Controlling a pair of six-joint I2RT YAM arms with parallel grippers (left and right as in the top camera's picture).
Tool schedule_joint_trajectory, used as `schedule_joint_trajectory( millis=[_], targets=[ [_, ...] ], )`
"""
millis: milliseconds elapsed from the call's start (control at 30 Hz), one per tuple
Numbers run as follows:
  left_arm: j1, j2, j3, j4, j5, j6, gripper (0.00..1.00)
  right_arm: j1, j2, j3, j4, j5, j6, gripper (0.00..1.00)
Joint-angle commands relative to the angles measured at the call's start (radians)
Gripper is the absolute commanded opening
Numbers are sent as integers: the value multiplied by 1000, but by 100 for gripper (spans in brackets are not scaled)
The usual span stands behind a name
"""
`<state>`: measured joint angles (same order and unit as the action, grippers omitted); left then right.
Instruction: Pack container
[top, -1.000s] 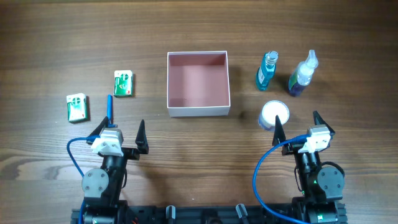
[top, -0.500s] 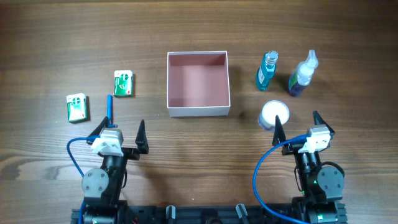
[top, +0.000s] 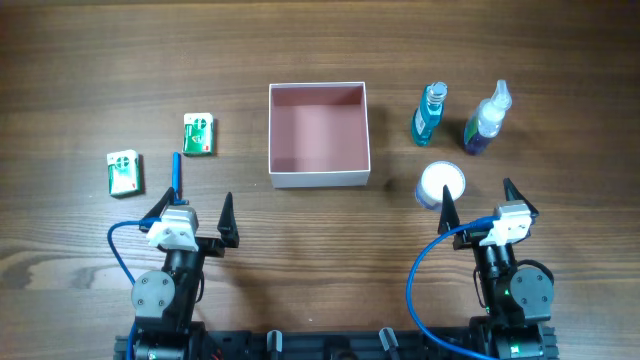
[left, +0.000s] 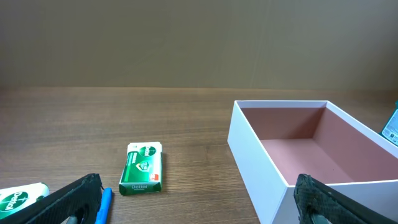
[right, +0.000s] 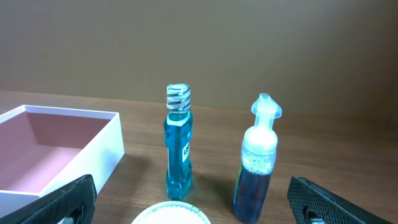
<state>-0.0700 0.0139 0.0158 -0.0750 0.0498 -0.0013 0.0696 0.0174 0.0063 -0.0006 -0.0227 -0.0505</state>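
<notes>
White box (top: 320, 179) at mid-table, between two green packets (top: 199, 134) on the left and two bottles (top: 429, 113) with a round white tub (top: 441, 184) on the right. Left gripper (top: 193, 208) and right gripper (top: 476, 196) near the front edge, fingers spread wide, holding nothing, apart from the box.

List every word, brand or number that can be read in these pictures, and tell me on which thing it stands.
"Dettol": small white print at the near end of the green packet.
On the second green packet: logo cut off by the picture edge, unreadable.
On the blue bottle: a label with dark print, too blurred to read.
On the spray bottle and the container: no text shows.
</notes>
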Motion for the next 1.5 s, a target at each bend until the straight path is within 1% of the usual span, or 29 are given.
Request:
schedule_joint_trajectory(
  millis=[0, 700, 767, 867, 967, 1000, 1133, 1233, 1300, 1367, 1467],
  targets=[
    [6, -11, -10, 0, -10, -6, 100, 1, -6, -1, 3, -9, -2, 100],
    [6, -11, -10, 1, -10, -6, 100, 1, -3, -1, 3, -9, 2, 100],
    [5, -11, -10, 1, -9, -6, 100, 1, 6, -1, 3, -9, 43, 100],
    [6, -9, -10, 0, -18, -6, 100, 1, 26, -1, 3, -9, 156, 100],
    [6, 13, -10, 0, -21, -7, 100, 1, 52, 0, 3, -13, 197, 100],
    [5, 24, -10, 1, -21, -14, 100, 1, 67, 6, 2, -22, 201, 100],
    [6, 53, 14, -11, -21, -142, 100, 1, 137, 61, -15, -32, 197, 100],
    [6, 91, 78, -79, -21, -225, 100, 1, 235, 139, -37, -67, 172, 100],
    [6, 123, 129, -132, -21, -233, 100, 1, 292, 190, -64, -87, 172, 100],
    [6, 172, 201, -198, -21, -243, 100, 1, 390, 286, -122, -108, 173, 100],
    [6, 251, 317, -282, -19, -291, 100, 1, 531, 444, -230, -114, 168, 100]
  ],
)
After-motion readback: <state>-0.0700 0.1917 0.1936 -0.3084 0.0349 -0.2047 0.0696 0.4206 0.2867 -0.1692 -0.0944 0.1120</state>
